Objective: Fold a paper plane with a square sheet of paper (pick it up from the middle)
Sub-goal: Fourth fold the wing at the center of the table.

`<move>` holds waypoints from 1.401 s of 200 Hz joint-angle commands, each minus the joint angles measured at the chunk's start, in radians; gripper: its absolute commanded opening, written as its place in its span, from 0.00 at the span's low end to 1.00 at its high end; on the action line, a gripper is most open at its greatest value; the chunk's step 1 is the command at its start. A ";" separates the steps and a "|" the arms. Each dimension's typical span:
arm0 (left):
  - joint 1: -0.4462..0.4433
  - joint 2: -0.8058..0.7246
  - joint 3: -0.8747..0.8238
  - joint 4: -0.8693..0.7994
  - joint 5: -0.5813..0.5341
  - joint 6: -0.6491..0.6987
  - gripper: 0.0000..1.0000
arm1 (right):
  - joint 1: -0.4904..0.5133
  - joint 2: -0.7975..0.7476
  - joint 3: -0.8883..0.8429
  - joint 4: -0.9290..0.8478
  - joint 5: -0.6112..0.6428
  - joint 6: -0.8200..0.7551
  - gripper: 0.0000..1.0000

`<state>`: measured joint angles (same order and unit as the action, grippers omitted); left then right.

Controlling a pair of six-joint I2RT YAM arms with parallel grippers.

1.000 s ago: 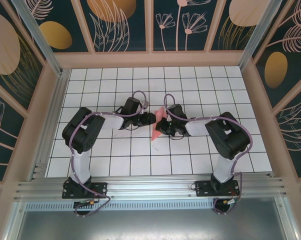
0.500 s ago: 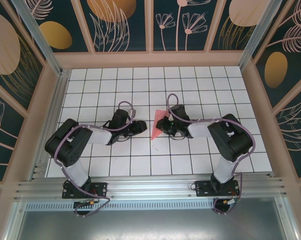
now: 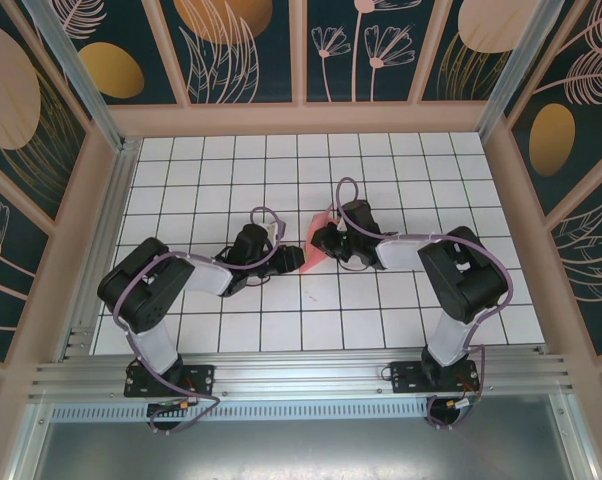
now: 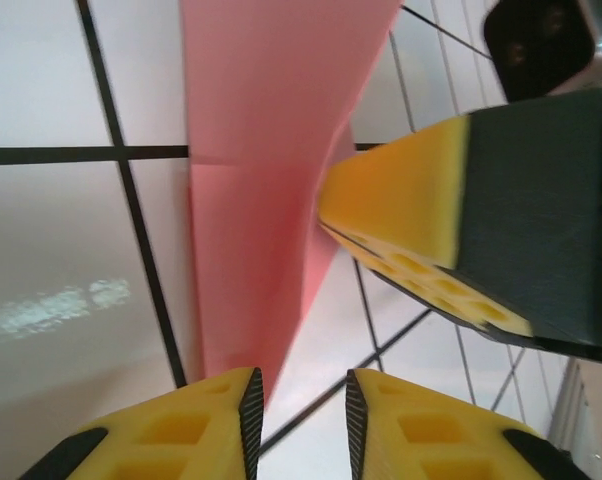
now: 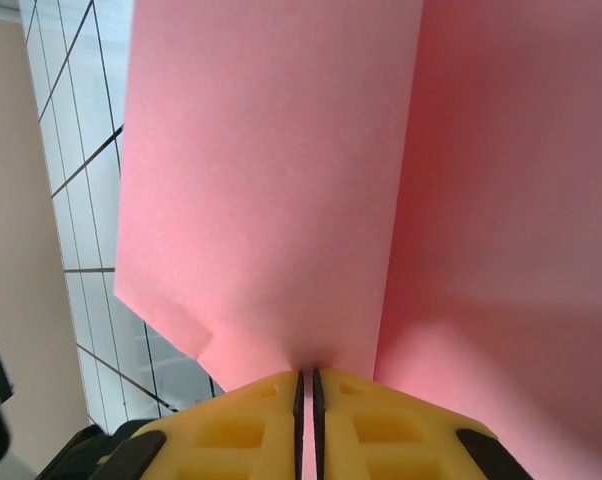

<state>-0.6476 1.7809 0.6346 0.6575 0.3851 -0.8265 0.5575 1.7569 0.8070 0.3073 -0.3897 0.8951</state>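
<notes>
The pink-red sheet of paper [image 3: 314,243] is folded into a narrow pointed shape and held tilted above the middle of the table. My right gripper [image 3: 327,240] is shut on it; in the right wrist view the paper [image 5: 271,180] runs straight into the closed fingertips of that gripper [image 5: 305,388], with a fold line up its right half. My left gripper [image 3: 295,258] sits at the paper's lower tip. Its jaws are open in the left wrist view [image 4: 301,415], showing table between them, and the paper [image 4: 246,200] ends beside the left fingertip [image 4: 243,405]. A right-gripper finger [image 4: 411,235] touches the paper's edge.
The white gridded tabletop [image 3: 381,170] is ringed by a wooden wall [image 3: 301,120] at the back and sides. An aluminium rail [image 3: 301,375] runs along the near edge, where both arm bases are bolted.
The left gripper pulled back to the left, then came right again to the paper's lower tip with its jaws narrower. The right gripper kept its hold and shifted the paper slightly farther back.
</notes>
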 commanded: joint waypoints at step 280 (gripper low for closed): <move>-0.003 0.220 0.234 -0.138 0.038 0.151 0.00 | -0.057 0.049 0.120 -0.094 -0.023 -0.173 0.14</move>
<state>-0.6476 1.9606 0.8265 0.6163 0.4057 -0.6769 0.5102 1.7641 0.8936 0.2493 -0.3977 0.7639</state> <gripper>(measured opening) 0.056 0.143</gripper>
